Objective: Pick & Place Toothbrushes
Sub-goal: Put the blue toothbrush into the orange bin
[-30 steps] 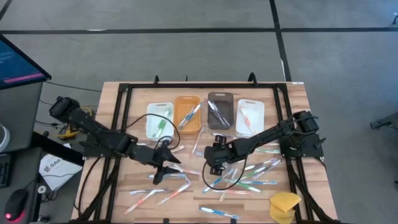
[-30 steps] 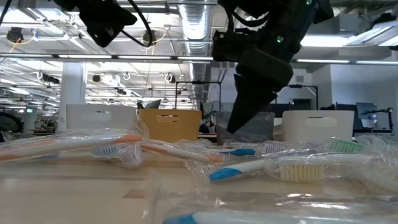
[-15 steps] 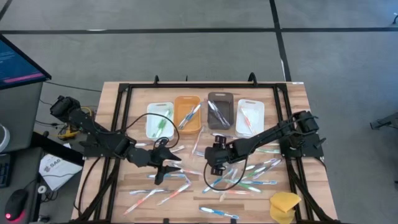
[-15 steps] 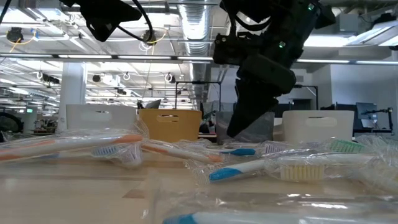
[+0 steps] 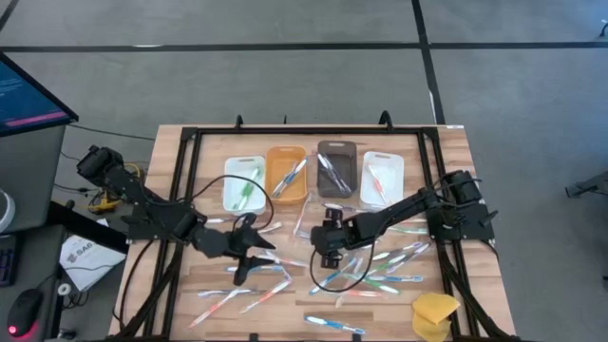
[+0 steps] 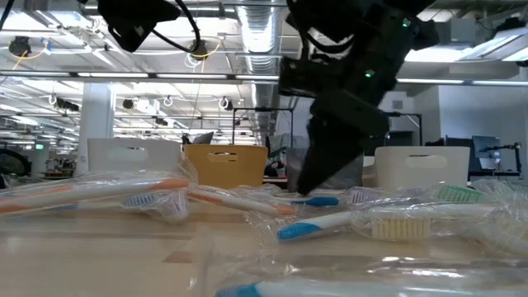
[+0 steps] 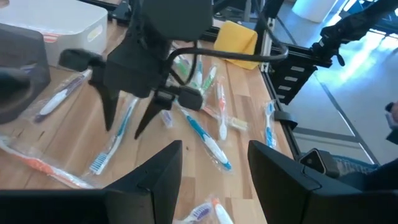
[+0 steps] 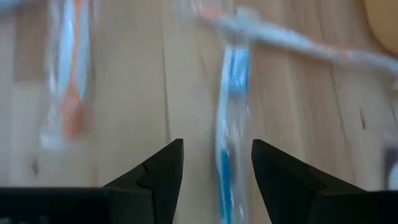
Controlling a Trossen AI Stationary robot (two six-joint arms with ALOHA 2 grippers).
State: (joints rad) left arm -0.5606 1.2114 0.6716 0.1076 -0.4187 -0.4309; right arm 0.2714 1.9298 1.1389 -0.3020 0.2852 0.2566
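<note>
Right tool (image 5: 328, 260), fingers apart, empty, over a blue toothbrush (image 8: 231, 140) near four bins (image 5: 286, 173). Left tool (image 5: 244, 268) open, empty, beside it. Sponge (image 5: 434, 314) at counter (image 5: 214, 313) corner; wrappers blur details.

bins (image 5: 290, 175): 4 | arms: 2 | yellow lump (image 5: 435, 313): 1 | toothbrushes (image 5: 366, 274): dozens

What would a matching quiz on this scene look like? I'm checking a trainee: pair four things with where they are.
Things:
1 yellow sponge
2 orange bin
3 right claw
4 left claw

Places:
a between the white bin and the grey bin
b near right table corner
c open over a blue toothbrush
d open, left of table middle

Pairs: 1-b, 2-a, 3-c, 4-d
</note>
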